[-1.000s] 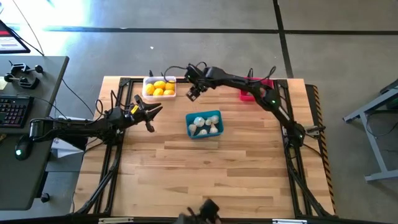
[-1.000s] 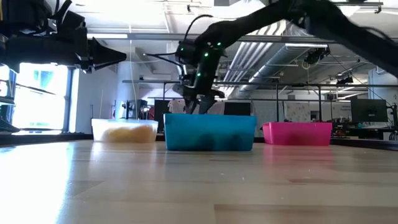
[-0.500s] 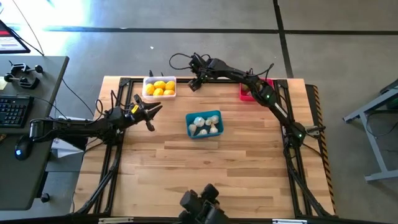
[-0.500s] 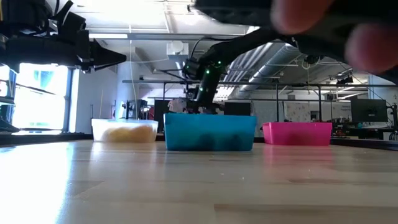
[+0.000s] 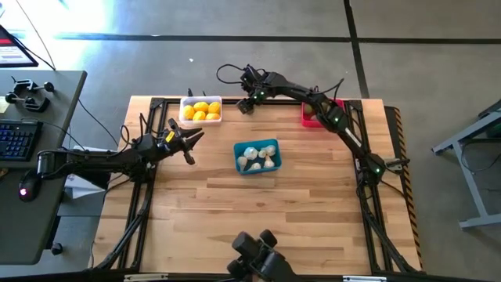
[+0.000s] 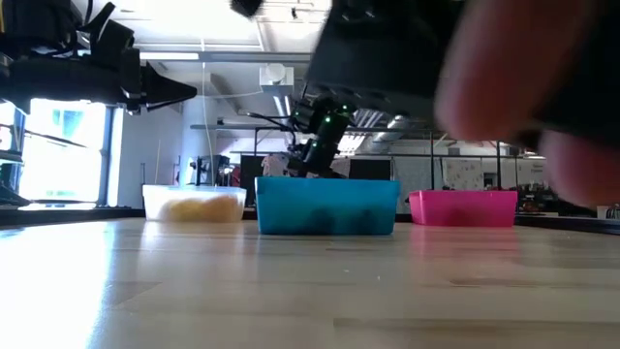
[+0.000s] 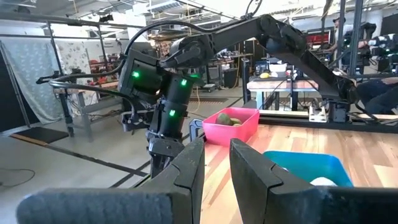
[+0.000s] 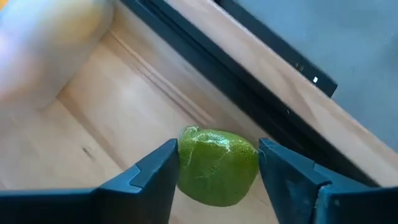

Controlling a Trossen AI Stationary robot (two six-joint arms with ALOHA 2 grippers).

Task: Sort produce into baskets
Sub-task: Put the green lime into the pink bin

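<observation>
The right gripper (image 8: 214, 180) is clamped on a green fruit (image 8: 217, 165), one dark finger pressed against each side of it. In the high view this gripper (image 5: 245, 103) hangs over the far edge of the table (image 5: 266, 211), between the white basket (image 5: 200, 110) and the pink basket (image 5: 311, 117), with the light wood and the table's dark frame rail just below the fruit.

The left gripper (image 7: 214, 168) holds nothing; its jaws stand a narrow gap apart. In the high view it (image 5: 188, 145) hovers over the left part of the table, near the white basket and well apart from the blue basket (image 5: 257, 157).

The white basket sits at the far left corner and holds several yellow lemons (image 5: 201, 110). The blue basket stands near the middle of the table with a few whitish garlic bulbs (image 5: 256, 157) inside. The pink basket sits at the far right, partly under the right arm; from the left wrist view, green fruits (image 7: 229, 119) lie in it (image 7: 233, 127).

In the low view the three baskets stand in a row: white (image 6: 194, 204), blue (image 6: 326, 206), pink (image 6: 462, 207). A large dark blurred shape (image 6: 465, 68) fills the upper right of that view, close to the camera.
</observation>
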